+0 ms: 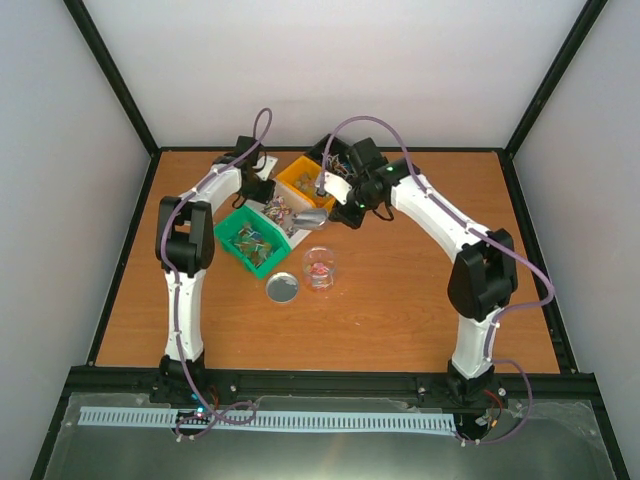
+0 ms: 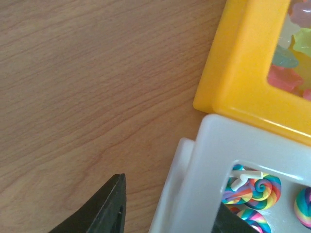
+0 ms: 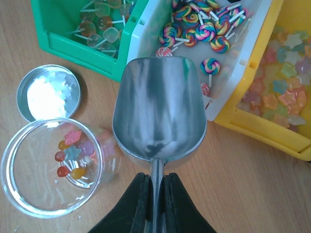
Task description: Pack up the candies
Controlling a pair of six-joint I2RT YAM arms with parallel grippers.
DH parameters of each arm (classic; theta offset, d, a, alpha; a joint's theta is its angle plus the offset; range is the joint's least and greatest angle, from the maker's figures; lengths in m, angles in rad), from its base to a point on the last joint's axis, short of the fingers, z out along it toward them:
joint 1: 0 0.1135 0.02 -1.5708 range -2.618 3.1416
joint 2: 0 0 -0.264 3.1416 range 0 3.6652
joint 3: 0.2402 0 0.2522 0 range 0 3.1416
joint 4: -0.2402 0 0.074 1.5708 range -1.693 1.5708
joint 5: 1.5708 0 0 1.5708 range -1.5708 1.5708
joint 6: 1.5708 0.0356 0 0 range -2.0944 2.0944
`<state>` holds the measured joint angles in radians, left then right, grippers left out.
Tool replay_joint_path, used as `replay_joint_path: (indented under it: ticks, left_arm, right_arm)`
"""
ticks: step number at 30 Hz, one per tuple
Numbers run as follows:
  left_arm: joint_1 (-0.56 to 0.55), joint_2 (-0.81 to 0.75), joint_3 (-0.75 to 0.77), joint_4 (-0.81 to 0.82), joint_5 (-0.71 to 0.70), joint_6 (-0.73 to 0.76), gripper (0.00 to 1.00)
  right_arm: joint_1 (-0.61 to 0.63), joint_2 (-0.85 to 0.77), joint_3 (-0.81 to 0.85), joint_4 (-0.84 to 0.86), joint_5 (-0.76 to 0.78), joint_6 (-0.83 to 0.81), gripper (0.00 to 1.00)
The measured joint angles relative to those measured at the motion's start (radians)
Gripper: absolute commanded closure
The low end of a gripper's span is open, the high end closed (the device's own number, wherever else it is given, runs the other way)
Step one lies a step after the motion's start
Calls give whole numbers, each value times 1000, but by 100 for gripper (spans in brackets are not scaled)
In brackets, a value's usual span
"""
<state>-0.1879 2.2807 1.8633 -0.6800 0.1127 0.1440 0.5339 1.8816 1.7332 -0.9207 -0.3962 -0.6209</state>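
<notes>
Candies (image 3: 72, 155) lie in two places. A small cluster of red, orange, pink and pale blue pieces sits at the bottom of the clear jar (image 3: 29, 187), and far more fill three plastic bins just beyond it. The jar stands open on the wooden surface (image 3: 257, 194), with its round silver lid (image 3: 48, 92) lying just to its left.

The bins sit side by side and touch one another:
- The green bin (image 3: 82, 60), on the left, holds pale translucent lollipops (image 3: 102, 24).
- The white bin (image 3: 233, 77), in the middle, holds rainbow-swirl lollipops (image 3: 204, 26) on white sticks.
- The yellow bin (image 3: 262, 133), to the right and farther back, holds pastel star sweets (image 3: 282, 87).

Between the jar and the white bin hangs a metal scoop (image 3: 159, 102). Its bowl is bare metal and covers the white bin's near edge. The right pincer (image 3: 155, 179) is clenched on the scoop's thin handle.

The left pincer (image 2: 170, 194) is released. Its fingers are spread astride the white bin's left wall, one over the bare wood and the other over the lollipops. Wood shows between the outer finger and the wall.
</notes>
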Motion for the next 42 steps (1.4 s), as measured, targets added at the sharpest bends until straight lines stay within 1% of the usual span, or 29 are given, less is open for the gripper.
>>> replay_joint_path:
  ticks: [3,12,17,24,30,33,37,42]
  left_arm:
    - [0,0,-2,13,11,-18,59]
    - [0,-8,-13,16,68,-17,59]
    - [3,-14,-24,21,79,-18,62]
    - [3,-38,-63,34,94,-20,68]
    - [3,-68,-111,39,123,-37,69]
    - [3,-87,-141,43,132,-42,70]
    - [2,-98,-162,48,143,-45,74]
    - [0,-105,-176,60,143,-47,78]
  right_arm:
    - [16,39,19,6,24,13,97]
    - [23,178,174,-3,79,36,97]
    - [35,247,248,-29,97,34,97]
    - [72,326,333,-107,144,30,97]
    - [79,373,400,-141,178,31,97]
    - [79,381,407,-145,184,31,97]
    - [79,394,426,-161,185,32,97]
    - [79,453,500,-187,176,35,97]
